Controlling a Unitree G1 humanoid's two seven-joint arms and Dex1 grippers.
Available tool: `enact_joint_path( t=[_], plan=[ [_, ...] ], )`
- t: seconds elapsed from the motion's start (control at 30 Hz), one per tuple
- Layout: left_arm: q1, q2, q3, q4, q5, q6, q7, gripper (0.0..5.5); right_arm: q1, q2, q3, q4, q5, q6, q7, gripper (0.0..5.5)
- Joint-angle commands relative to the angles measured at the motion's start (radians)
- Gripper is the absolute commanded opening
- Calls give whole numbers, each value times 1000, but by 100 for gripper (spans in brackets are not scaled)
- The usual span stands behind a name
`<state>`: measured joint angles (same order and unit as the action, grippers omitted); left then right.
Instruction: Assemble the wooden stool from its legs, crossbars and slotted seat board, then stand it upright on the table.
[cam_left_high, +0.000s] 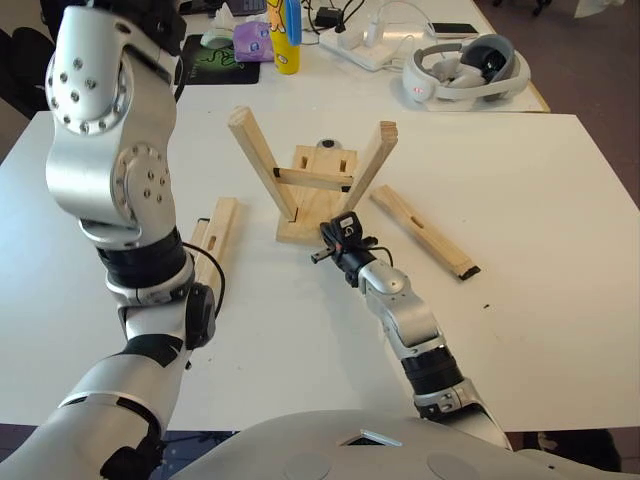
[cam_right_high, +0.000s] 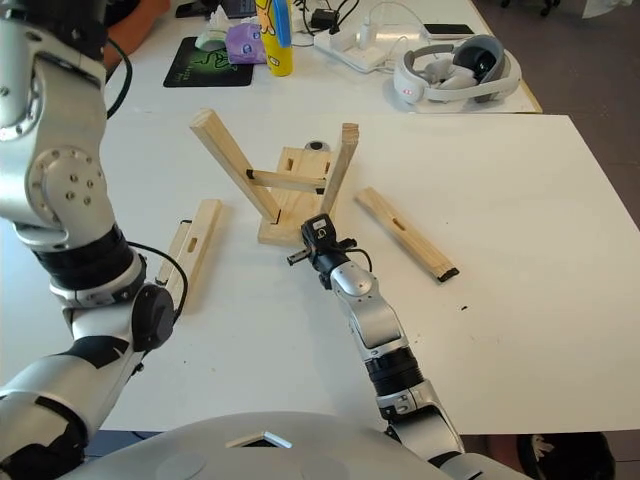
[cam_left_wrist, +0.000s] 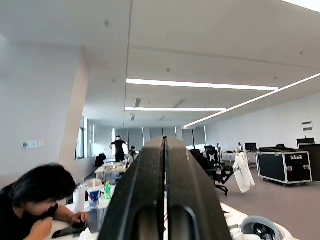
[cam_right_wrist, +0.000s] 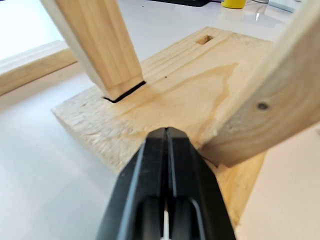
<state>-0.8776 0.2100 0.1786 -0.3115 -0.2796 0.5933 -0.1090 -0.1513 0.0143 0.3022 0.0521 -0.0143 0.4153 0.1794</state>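
Right gripper (cam_right_wrist: 166, 132) closed, empty, tip at the near edge of the pale slotted wooden seat board (cam_left_high: 308, 210), which lies flat with two legs fitted. Left gripper (cam_left_wrist: 165, 142) closed, raised high. Probably next: grab the loose wooden leg (cam_left_high: 422, 230) and enter its slot squarely.

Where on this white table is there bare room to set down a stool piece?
Widest free patch: right of the loose leg, out to the right edge of the table. Also the near strip between the arms. Crowded: the middle around the seat board and right hand, and the left by the other loose leg.
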Motion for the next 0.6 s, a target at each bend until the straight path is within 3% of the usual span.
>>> enact_joint_path(
  t=[0.03,0.17,0.23,0.47,0.6],
  plan=[
    [-7,9,-37,187,-31,193,-24,2,36,-10,28,80,-18,65,16,0],
    [212,74,-159,207,-54,474,-98,2,16,-11,45,92,-30,63,29,0],
    [288,86,-184,159,-48,503,-104,2,6,-15,46,102,-34,64,31,0],
    [110,5,-97,123,-7,240,1,2,-10,-19,30,143,-33,48,26,0],
    [89,28,12,44,80,-34,109,2,-21,-22,29,165,-36,33,28,0]
  ],
)
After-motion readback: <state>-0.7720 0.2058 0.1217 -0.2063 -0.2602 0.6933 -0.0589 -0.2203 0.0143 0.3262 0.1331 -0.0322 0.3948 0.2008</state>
